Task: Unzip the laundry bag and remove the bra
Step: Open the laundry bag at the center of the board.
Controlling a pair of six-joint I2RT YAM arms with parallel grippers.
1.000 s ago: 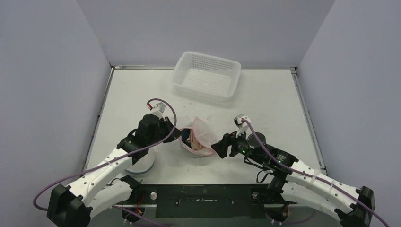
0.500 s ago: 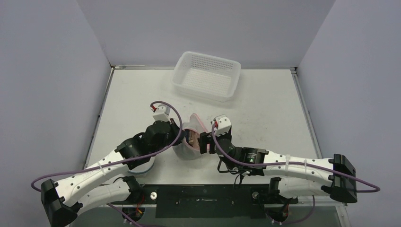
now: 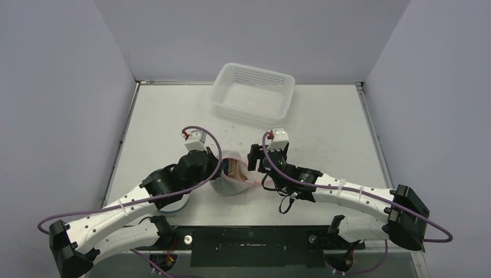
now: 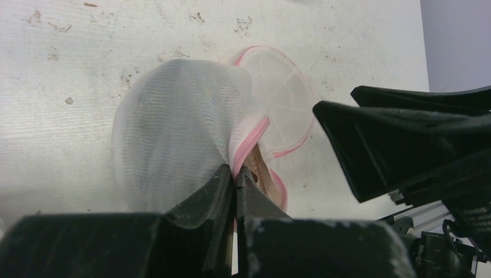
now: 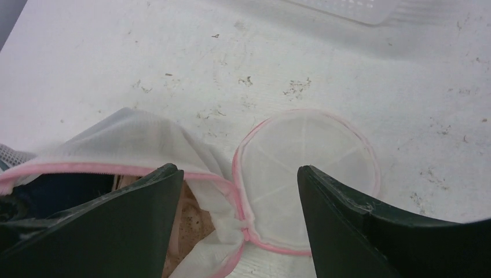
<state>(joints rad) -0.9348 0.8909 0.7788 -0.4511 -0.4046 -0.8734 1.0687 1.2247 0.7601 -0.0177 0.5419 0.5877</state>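
The laundry bag (image 3: 230, 184) is white mesh with pink trim and stands open at mid-table. Its round lid flap (image 5: 307, 168) lies flat on the table beside the opening, also seen in the left wrist view (image 4: 282, 98). A tan lace bra (image 5: 188, 231) shows inside the opening (image 4: 262, 172). My left gripper (image 4: 237, 174) is shut on the bag's pink rim (image 4: 250, 142) and holds it up. My right gripper (image 5: 238, 171) is open and hovers over the hinge between bag and lid, with one finger (image 5: 139, 214) above the opening and nothing between the jaws.
A white perforated basket (image 3: 253, 92) stands at the back of the table. A pale round object (image 3: 178, 204) sits partly under the left arm. Grey walls close in both sides and the back.
The right arm has shifted toward the back of the table, staying close to the bag. The lid flap has gone from upright to flat on the table. The left gripper keeps its hold.
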